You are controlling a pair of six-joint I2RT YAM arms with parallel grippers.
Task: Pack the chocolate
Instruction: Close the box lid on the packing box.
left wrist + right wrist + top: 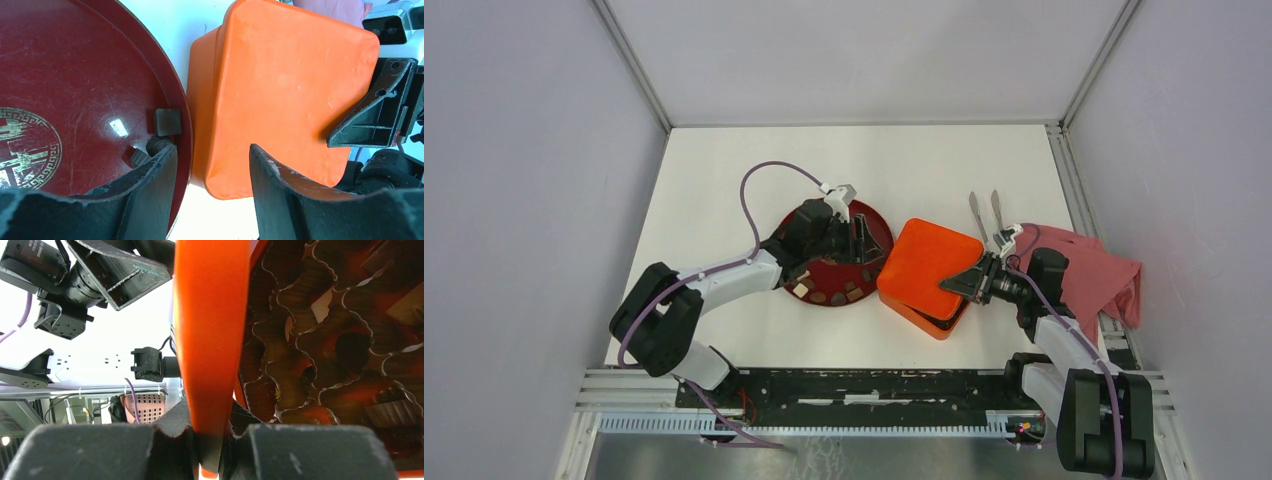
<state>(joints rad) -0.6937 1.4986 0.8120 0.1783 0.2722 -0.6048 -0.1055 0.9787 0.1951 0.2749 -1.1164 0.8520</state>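
Desk (724,170): white, walled on three sides. A red cloth (1094,270) lies bunched at the right edge.

Plate (824,272): dark red, left of centre. The orange box (924,324) is just beside it on the right. The lid (929,260) sits tilted over the box, not seated.

Right claw (969,283): clenched on the lid's right edge, a thin pinch. The right wrist view shows the orange rim wedged between both fingers. Under the lid are fluted paper cups (300,340), some seemingly filled with dark pieces.

Left claw (212,155): released, nothing in it. It is well above the plate's right part, with neither finger over the lid.

Two thin metal tools (984,215) lie just beyond the box.

Chocolate (832,296): a row of pieces along the plate's near rim. One square piece (167,122) sits by the right rim. Packing judged incomplete.

Risks:
- The lid is held by its edge only. It could pivot or slip and drop askew, crushing the cups.
- If I close the left claw here, it closes on air rather than a piece.
- My claws work close together. A swing by either could knock the other or jolt the box.
- Seating the lid now would strand the pieces on the plate.
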